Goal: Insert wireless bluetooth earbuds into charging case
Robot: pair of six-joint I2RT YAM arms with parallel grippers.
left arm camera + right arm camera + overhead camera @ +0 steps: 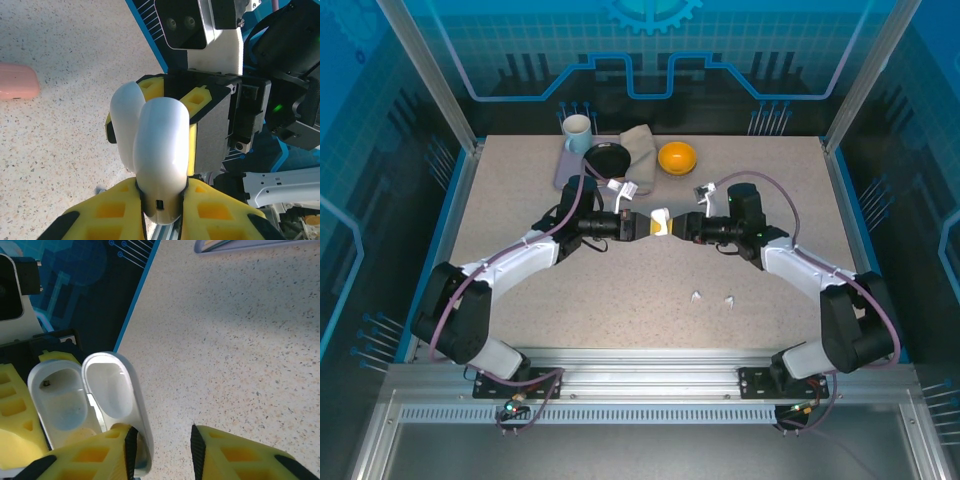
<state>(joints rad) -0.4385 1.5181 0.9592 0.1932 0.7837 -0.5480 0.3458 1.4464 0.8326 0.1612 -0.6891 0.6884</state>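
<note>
Two white earbuds (pixel 697 296) (pixel 729 299) lay loose on the counter (pixel 520 300), right of centre and low in the top view. Above them, mid-frame, the white charging case (pixel 65 400) was held open, its visible hollows empty. The left fingers (pixel 110 212) clamped its body; the right fingers (pixel 90 457) sat parted, one against the lid's rim.

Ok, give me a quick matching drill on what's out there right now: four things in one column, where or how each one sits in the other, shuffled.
Things:
1. white charging case
2. white earbuds
3. orange bowl
4. pink case

Places or states:
A. at the far edge of the table
B. lying loose on the table, towards the arm bases
C. held up mid-table, lid open
D. lying on the table, at the left edge of the left wrist view

Pairs: 1-C, 2-B, 3-A, 4-D
</note>
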